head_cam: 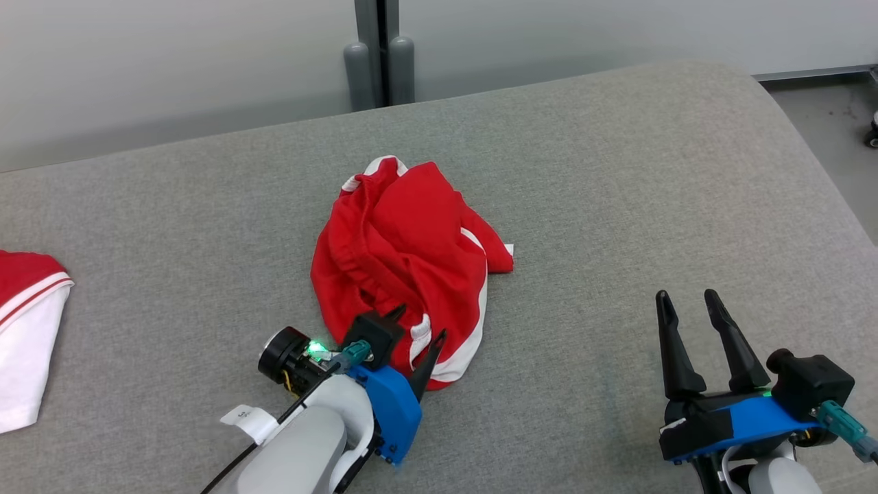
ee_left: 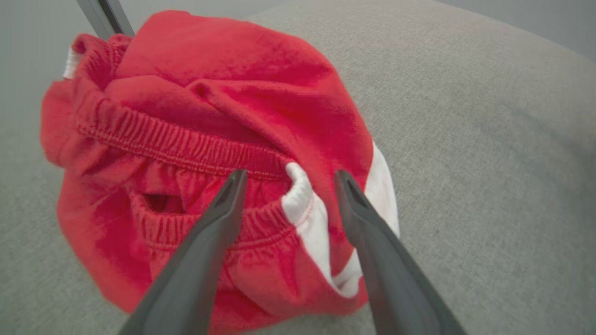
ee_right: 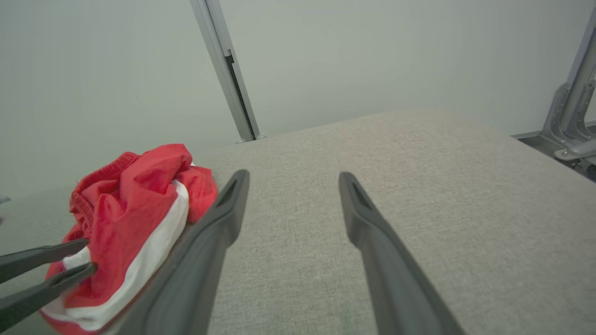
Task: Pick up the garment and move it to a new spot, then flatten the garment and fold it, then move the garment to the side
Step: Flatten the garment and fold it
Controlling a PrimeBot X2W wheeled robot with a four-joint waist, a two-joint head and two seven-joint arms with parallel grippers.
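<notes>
Since the grey upholstered surface (head_cam: 617, 171) is soft and grippy, a low approach could snag its cover or drag cloth instead of lifting it. Garment (head_cam: 405, 240) sits crumpled mid-frame in the head view, a red lump with white trim, layers folded over each other. A second red-and-white garment (head_cam: 27, 322) lies at the left edge, so a careless drop spot on that side risks mixing the two. Left tool (head_cam: 420, 322), lower centre-left, is spread wide and holds nothing, its tips at the lump's near edge. Right tool (head_cam: 687, 296), lower right, is also spread and empty, well apart from the cloth, so my read is a one-point lift that leaves the lump hanging bunched. In the left wrist view the tips straddle the elastic waistband (ee_left: 186, 144) and the white stripe (ee_left: 307, 218). Closing there may pinch several layers at once, making flattening harder, or catch just one thin fold and slip.
</notes>
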